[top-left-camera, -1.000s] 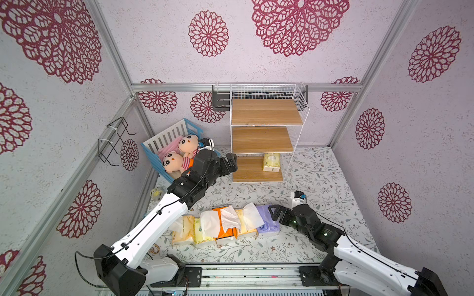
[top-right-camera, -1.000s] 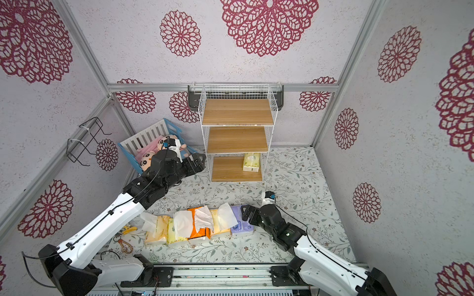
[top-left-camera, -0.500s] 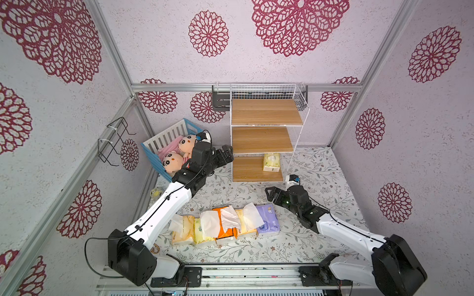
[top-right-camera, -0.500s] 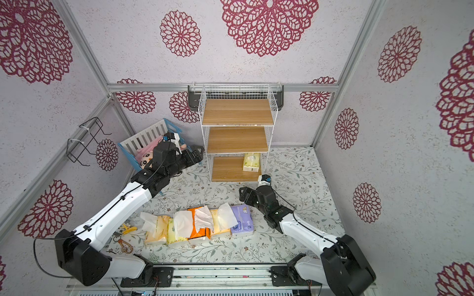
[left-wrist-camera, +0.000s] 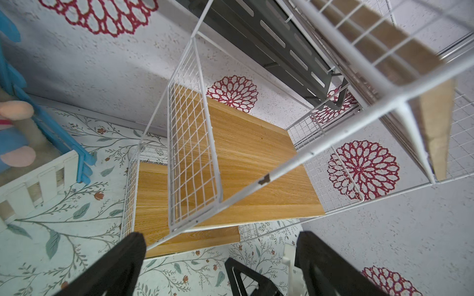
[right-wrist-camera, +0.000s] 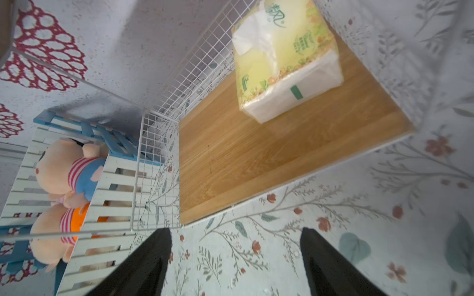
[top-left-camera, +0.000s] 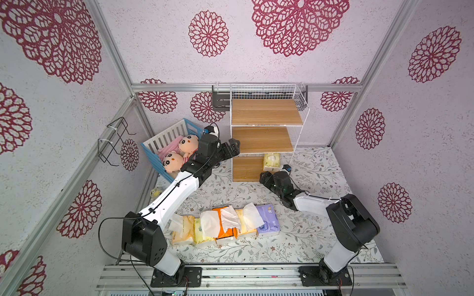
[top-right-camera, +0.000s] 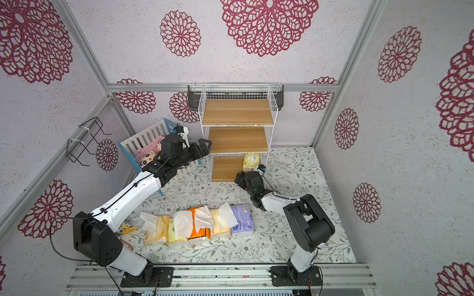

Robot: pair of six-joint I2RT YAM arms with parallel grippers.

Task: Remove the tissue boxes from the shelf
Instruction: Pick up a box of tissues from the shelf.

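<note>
The shelf (top-left-camera: 266, 139) (top-right-camera: 238, 139) stands against the back wall, with its top and middle boards bare. One pale yellow tissue box (top-left-camera: 271, 162) (top-right-camera: 251, 161) (right-wrist-camera: 284, 59) lies on the bottom board at its right end. Several more tissue boxes (top-left-camera: 223, 225) (top-right-camera: 198, 226) lie in a row on the floor mat. My left gripper (top-left-camera: 234, 148) (left-wrist-camera: 220, 241) is open and empty, raised at the left edge of the middle board. My right gripper (top-left-camera: 264, 178) (right-wrist-camera: 236, 237) is open and empty, low over the mat just in front of the bottom board.
A blue-and-white toy crib (top-left-camera: 166, 135) with plush dolls (top-left-camera: 188, 143) stands left of the shelf, right behind my left arm. A black wire rack (top-left-camera: 112, 141) hangs on the left wall. The shelf's white wire-grid side panels (left-wrist-camera: 192, 153) enclose its ends.
My right gripper has left the purple pack in the floor row and travelled back to the shelf's bottom tier. My left gripper has moved level toward the middle board.
</note>
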